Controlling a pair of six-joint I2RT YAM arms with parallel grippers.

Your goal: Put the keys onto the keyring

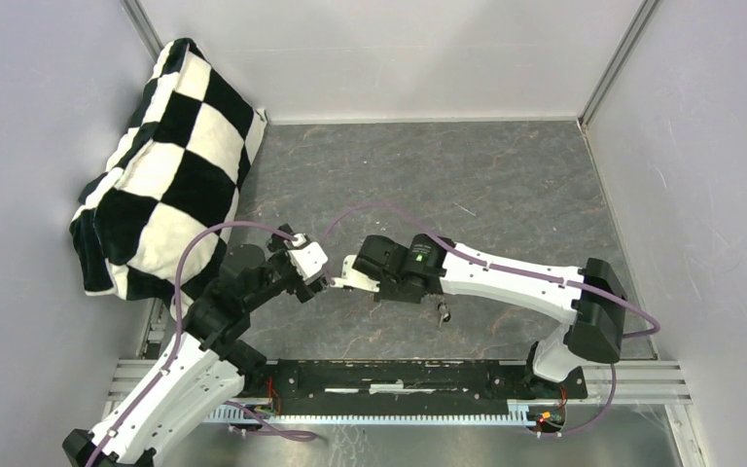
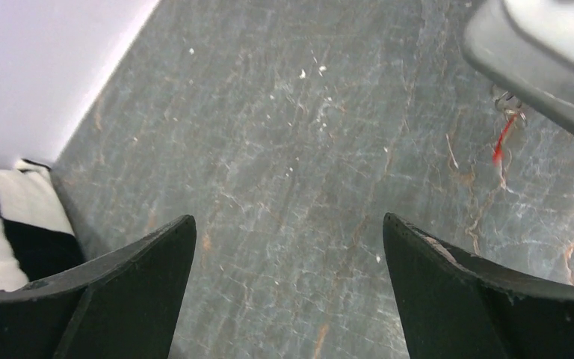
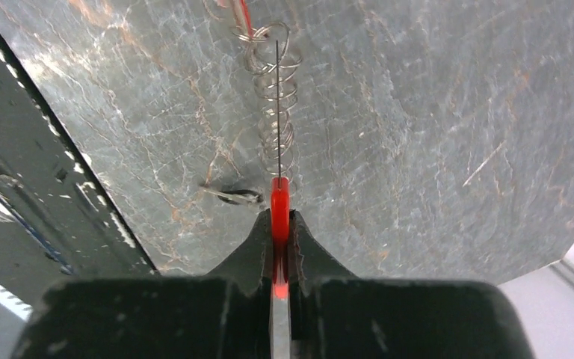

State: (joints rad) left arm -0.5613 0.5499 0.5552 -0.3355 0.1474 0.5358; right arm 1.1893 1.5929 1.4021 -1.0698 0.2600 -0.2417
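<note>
With our right pincer (image 3: 279,224) clamped on the red head of a thin key over the marbled grey surface (image 3: 433,112), we should hold it steady while our wide-open, empty left pincer (image 2: 290,239) fetches the small dark key (image 3: 232,196) lying nearby.

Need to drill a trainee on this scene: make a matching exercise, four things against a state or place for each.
Things:
1. left gripper
2. right gripper
3. black-headed key
4. checked cloth

States or places:
A. lying loose on the table
B. propped in the far left corner
C. open, nothing between its fingers
D. shut on the red-headed key

Pairs: 1-C, 2-D, 3-A, 4-B
</note>
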